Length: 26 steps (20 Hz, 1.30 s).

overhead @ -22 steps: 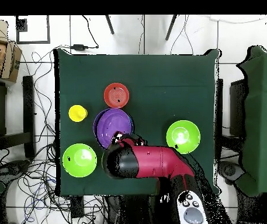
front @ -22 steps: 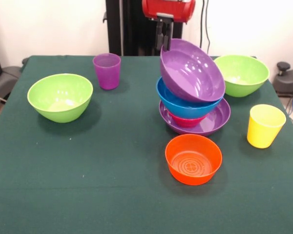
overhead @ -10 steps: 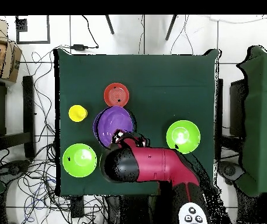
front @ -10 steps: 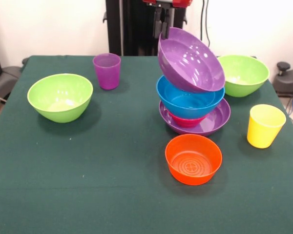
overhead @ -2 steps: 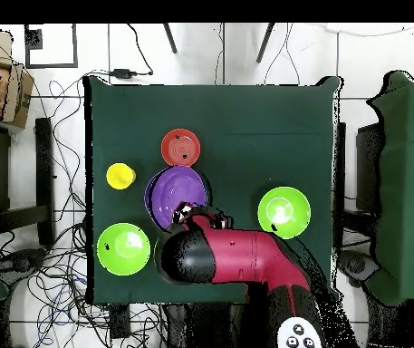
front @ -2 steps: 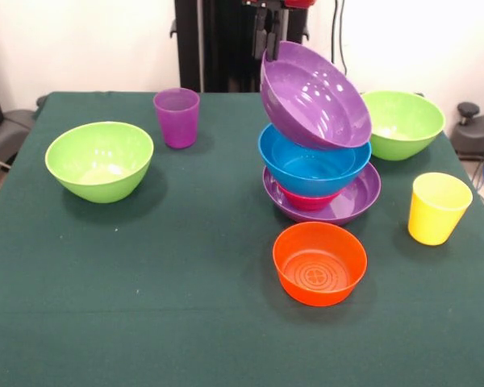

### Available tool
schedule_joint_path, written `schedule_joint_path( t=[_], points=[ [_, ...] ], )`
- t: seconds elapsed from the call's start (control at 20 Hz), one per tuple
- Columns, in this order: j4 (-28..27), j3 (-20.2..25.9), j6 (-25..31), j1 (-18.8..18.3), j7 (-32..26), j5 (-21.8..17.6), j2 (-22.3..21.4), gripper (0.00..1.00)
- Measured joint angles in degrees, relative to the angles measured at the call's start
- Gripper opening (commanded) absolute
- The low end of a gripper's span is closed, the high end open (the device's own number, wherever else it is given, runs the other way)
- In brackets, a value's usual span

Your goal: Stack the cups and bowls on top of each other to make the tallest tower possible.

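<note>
We judge a purple bowl is being lifted off the stack. On the table (front @ -2 steps: 145, 306), the tower (front @ -2 steps: 321, 187) of wide purple base, red-pink and large blue bowl stands at centre. The claw (front @ -2 steps: 268, 42) pinches the tilted purple bowl (front @ -2 steps: 310, 98) by its twelve-o'clock rim, above the blue. Next we would carry it aside.
</note>
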Motion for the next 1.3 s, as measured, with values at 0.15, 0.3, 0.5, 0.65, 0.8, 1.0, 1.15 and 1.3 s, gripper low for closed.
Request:
schedule_joint_path(
  t=[0.15, 0.3, 0.5, 0.65, 0.8, 1.0, 1.15, 1.3],
  points=[
    [0.0, 0.0, 0.0, 0.2, 0.0, 0.0, 0.0, 0.00],
    [0.0, 0.0, 0.1, 0.4, 0.0, 0.2, 0.0, 0.00],
    [0.0, 0.0, 0.7, 1.3, 0.0, 1.1, -0.3, 0.00],
    [0.0, 0.0, 1.0, 1.8, 0.0, 1.5, -0.7, 0.00],
    [0.0, 0.0, 1.0, 2.9, 0.0, 2.0, -1.3, 0.00],
    [0.0, 0.0, 1.0, 4.3, 0.0, 2.4, -1.4, 0.00],
    [-0.1, 0.0, 1.2, 5.1, 0.0, 2.5, -1.4, 0.00],
    [-0.3, 0.0, 1.6, 5.8, 0.0, 2.5, -1.4, 0.00]
  ],
)
